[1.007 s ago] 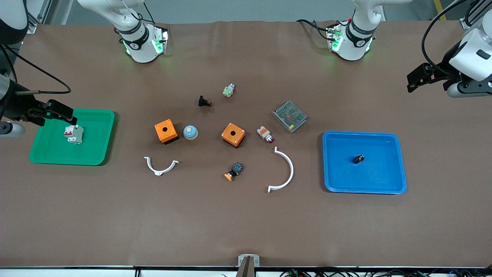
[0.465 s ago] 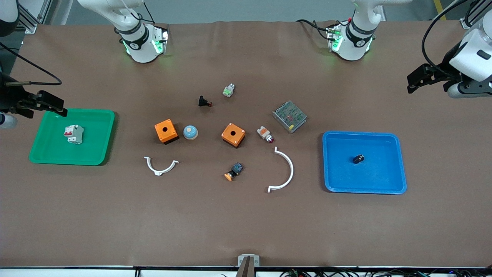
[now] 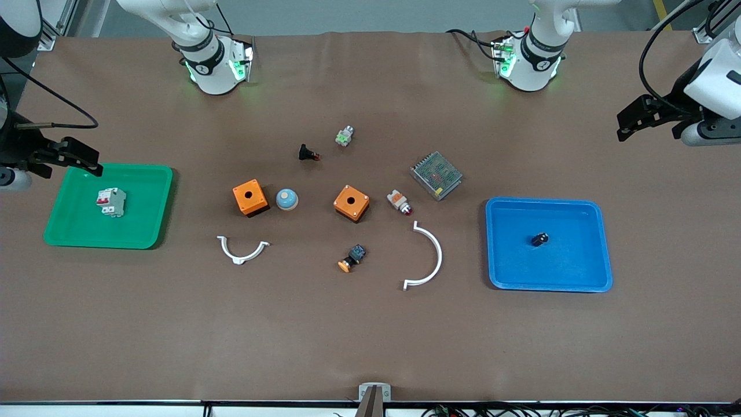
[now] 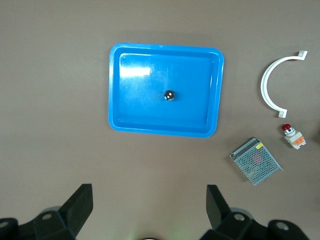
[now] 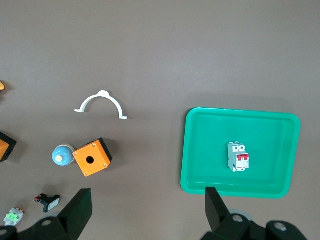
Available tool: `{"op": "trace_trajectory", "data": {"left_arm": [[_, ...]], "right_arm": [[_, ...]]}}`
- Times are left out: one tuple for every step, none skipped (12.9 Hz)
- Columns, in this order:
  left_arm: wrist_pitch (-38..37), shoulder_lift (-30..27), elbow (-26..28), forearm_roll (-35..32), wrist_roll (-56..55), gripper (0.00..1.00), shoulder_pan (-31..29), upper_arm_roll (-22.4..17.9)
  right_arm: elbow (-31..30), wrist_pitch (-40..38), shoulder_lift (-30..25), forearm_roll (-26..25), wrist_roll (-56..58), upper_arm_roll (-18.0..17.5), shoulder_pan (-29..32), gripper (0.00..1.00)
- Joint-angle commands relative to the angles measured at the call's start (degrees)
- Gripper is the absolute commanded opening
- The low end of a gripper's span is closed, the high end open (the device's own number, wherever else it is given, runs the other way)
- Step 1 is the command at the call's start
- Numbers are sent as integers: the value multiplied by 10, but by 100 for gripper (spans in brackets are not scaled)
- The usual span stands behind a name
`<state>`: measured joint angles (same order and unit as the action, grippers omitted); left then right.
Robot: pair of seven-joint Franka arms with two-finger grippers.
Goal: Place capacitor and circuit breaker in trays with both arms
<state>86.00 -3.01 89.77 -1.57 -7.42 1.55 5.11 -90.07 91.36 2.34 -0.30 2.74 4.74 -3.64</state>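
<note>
Circuit breaker [image 3: 110, 202] sits in the green tray [image 3: 151, 231], capacitor [image 3: 539, 239] (tiny, light, likely rolls; pinch its sides) in the blue tray [image 3: 602, 243]; right gripper [image 3: 72, 157] and left gripper [image 3: 637, 119] hang spread wide and empty at the bench's ends.

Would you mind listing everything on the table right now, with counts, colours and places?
circuit breaker: 1, white with red toggles, in the green tray at the right arm's end.
capacitor: 1, black, in the blue tray at the left arm's end.
orange boxes: 2, mid-table.
blue dome: 1, beside one orange box.
white curved clips: 2, nearer the front camera than the boxes.
black push-button: 1, red tip.
orange-capped button: 1, black-blue.
white-orange part: 1, red tip.
metal mesh unit: 1, grey.
small green-white part: 1.
left gripper: open, over bare table.
right gripper: open, over the green tray's edge.
</note>
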Motion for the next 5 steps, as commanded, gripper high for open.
{"op": "trace_trajectory", "data": {"left_arm": [[-2, 6, -15, 3, 8, 100, -1, 1], [-3, 7, -15, 3, 8, 100, 1, 1], [-4, 7, -15, 3, 8, 100, 2, 1], [-5, 7, -15, 3, 8, 100, 4, 1], [-6, 7, -15, 3, 8, 100, 5, 1]], "right_arm": [[-20, 7, -18, -8, 5, -3, 7, 100], [-19, 4, -16, 4, 10, -2, 25, 100], [-17, 5, -17, 7, 10, -3, 26, 100], [-16, 8, -17, 8, 10, -3, 26, 100], [-16, 9, -16, 8, 10, -3, 26, 100]]}}
